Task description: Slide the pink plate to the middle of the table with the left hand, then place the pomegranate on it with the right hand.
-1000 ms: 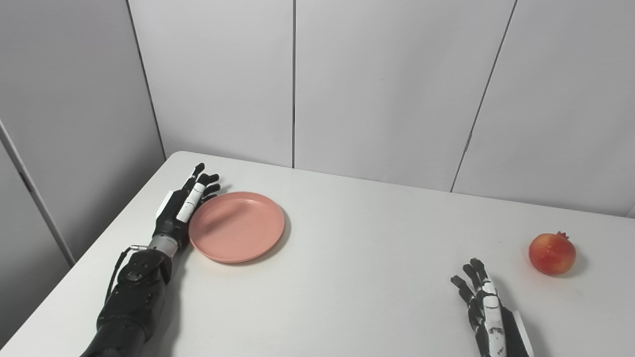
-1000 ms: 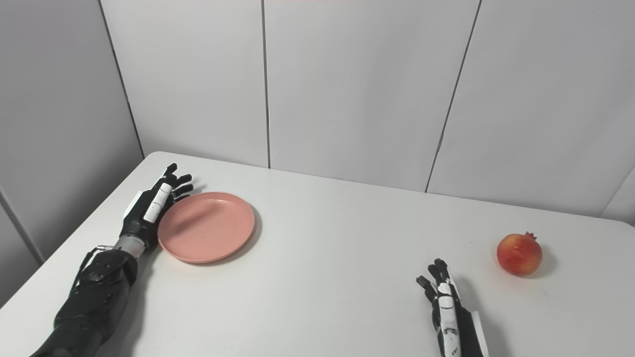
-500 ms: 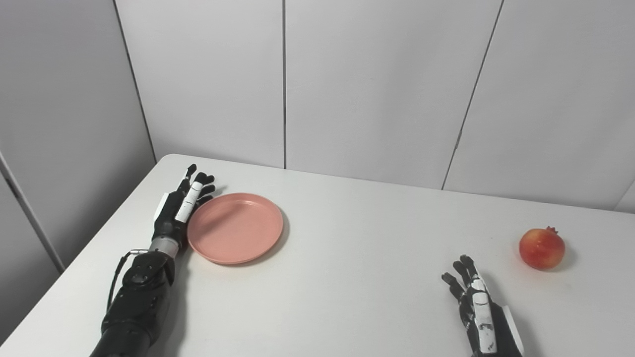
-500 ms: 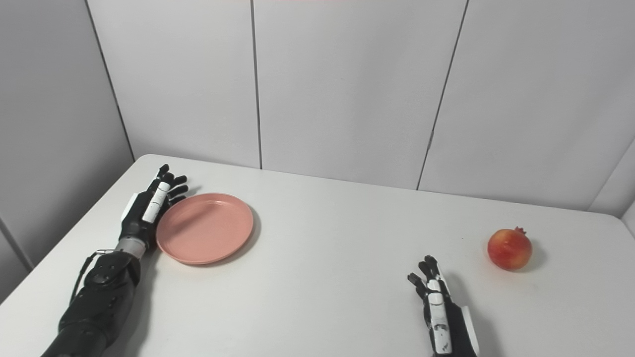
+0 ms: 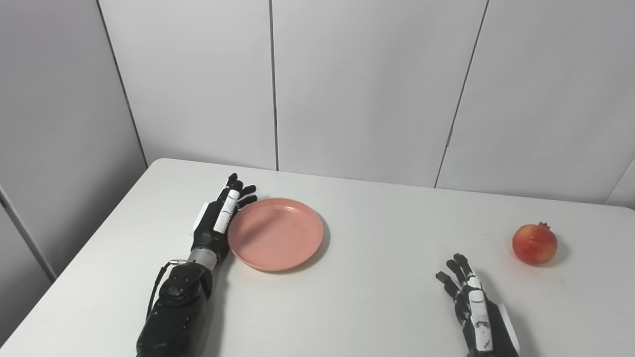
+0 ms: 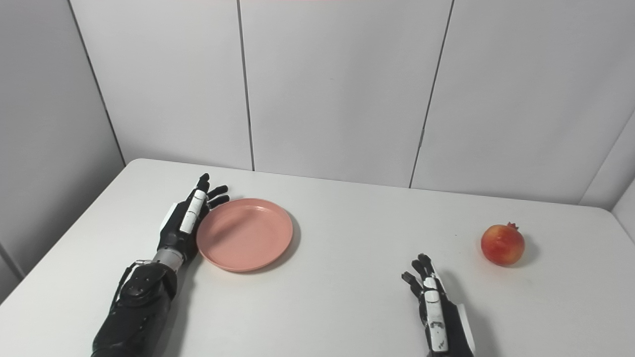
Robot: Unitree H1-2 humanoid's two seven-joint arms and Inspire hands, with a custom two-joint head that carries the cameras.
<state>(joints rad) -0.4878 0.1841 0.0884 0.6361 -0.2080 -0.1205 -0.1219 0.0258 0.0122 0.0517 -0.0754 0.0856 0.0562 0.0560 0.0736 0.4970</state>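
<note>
The white tabletop (image 5: 377,297) carries the pink plate (image 5: 276,234) left of its middle. The left hand (image 5: 218,220) stands on its edge against the plate's left rim, fingers stretched and apart, holding nothing. The right hand (image 5: 471,302) rests near the front edge, fingers spread, empty. The pomegranate (image 5: 535,243) stands at far right, apart from it.

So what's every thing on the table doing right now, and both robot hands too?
pink plate: flat on the table, empty, left of the middle.
pomegranate: on the table at the right, nothing touching it.
left hand: open, edge against the plate's left rim.
right hand: open, holding nothing, short of the pomegranate.
table: white, carrying everything.
</note>
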